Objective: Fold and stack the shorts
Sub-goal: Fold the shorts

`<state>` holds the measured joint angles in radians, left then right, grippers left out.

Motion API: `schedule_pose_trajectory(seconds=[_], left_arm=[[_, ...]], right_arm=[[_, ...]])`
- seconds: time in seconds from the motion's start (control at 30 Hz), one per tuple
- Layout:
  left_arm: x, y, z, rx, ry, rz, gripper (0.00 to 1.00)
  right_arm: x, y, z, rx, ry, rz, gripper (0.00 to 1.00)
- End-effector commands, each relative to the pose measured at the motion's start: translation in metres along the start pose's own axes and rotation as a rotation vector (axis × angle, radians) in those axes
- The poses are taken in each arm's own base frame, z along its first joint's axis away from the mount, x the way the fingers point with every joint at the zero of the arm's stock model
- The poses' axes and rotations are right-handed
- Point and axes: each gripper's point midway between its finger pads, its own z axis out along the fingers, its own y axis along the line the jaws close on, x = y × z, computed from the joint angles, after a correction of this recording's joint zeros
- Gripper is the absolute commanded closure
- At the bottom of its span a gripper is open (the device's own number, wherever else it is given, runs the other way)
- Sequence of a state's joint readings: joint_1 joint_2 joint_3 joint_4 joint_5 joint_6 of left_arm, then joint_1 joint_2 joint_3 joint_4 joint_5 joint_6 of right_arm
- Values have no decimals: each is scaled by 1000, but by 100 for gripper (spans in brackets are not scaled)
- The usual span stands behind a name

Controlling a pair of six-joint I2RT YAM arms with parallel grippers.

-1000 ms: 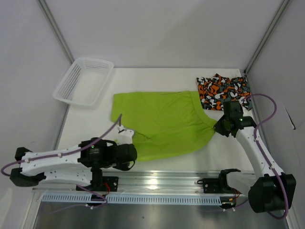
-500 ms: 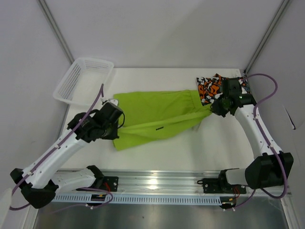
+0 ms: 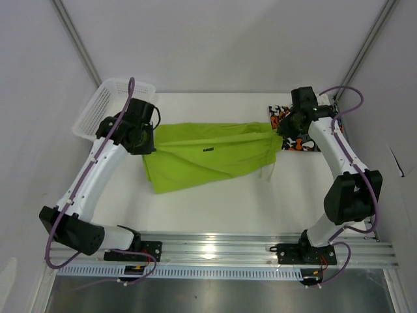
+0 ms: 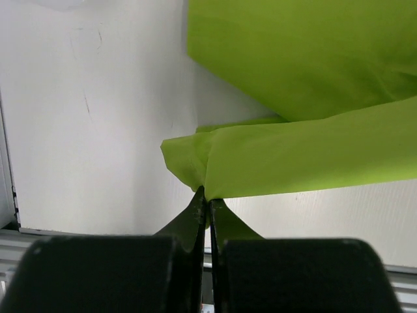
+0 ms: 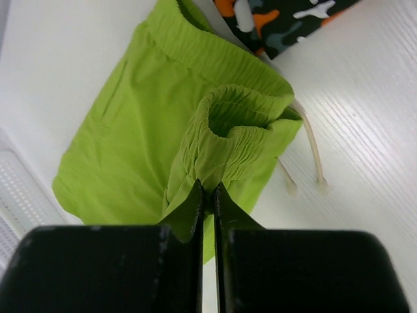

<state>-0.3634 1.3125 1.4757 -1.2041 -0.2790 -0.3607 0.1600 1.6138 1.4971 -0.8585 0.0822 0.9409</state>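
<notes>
**Tool state.** The left tool point(image 4: 207, 195) is pressed together and pinches a corner of the lime green shorts point(image 3: 208, 153) at the leg end. The right tool point(image 5: 207, 190) is also pressed together. It pinches the bunched elastic waistband of the same pair, and the white drawstring point(image 5: 311, 153) trails loose beside it.

**Position of the work.** The green shorts lie across the far half of the table point(image 3: 215, 202), doubled along their length. They sit between the mesh basket point(image 3: 98, 111) on the left and the camo shorts point(image 5: 280, 23) in the far right corner. The waistband end is just beside the camo pair.

**Step in hand (judged).** The lengthwise fold is being laid.
1. Keep both tools level, with the fabric taut between them.
2. Lower the carried edge until it lines up with the edge beneath.
3. Release only once the layer rests flat.
4. Keep the right tool clear of the camo pair, so that it is not dragged.

**Change from the earlier frames.** One second ago the green shorts lay spread in a single layer, and both tools held their near edge. Half a second ago that edge was partway across. Both tools now stand at the far side, the left one beside the basket.
</notes>
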Motion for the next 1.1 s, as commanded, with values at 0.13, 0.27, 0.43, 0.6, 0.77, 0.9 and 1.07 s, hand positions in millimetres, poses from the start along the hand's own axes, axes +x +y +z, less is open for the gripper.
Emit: schedule_pose_trajectory(seconds=[0.13, 0.27, 0.43, 0.6, 0.77, 0.9, 1.07], left_arm=[[-46, 21, 22, -59, -33, -39, 100], [-63, 24, 38, -70, -19, -44, 100], [-84, 20, 56, -57, -13, -47, 100], [-94, 20, 92, -80, 45, -58, 100], [-105, 27, 134, -112, 93, -123, 100], [-126, 40, 160, -150, 77, -192, 100], [-140, 47, 192, -153, 79, -248, 83]], right_arm=[[-39, 41, 6, -54, -89, 37, 100], [-48, 54, 14, -60, -96, 38, 100], [-57, 64, 39, -46, -80, 43, 100], [-67, 87, 69, -67, -70, 60, 100], [-79, 127, 106, -183, -61, 115, 100], [-85, 176, 132, -399, -52, 126, 100], [-90, 220, 170, -613, -62, 118, 50]])
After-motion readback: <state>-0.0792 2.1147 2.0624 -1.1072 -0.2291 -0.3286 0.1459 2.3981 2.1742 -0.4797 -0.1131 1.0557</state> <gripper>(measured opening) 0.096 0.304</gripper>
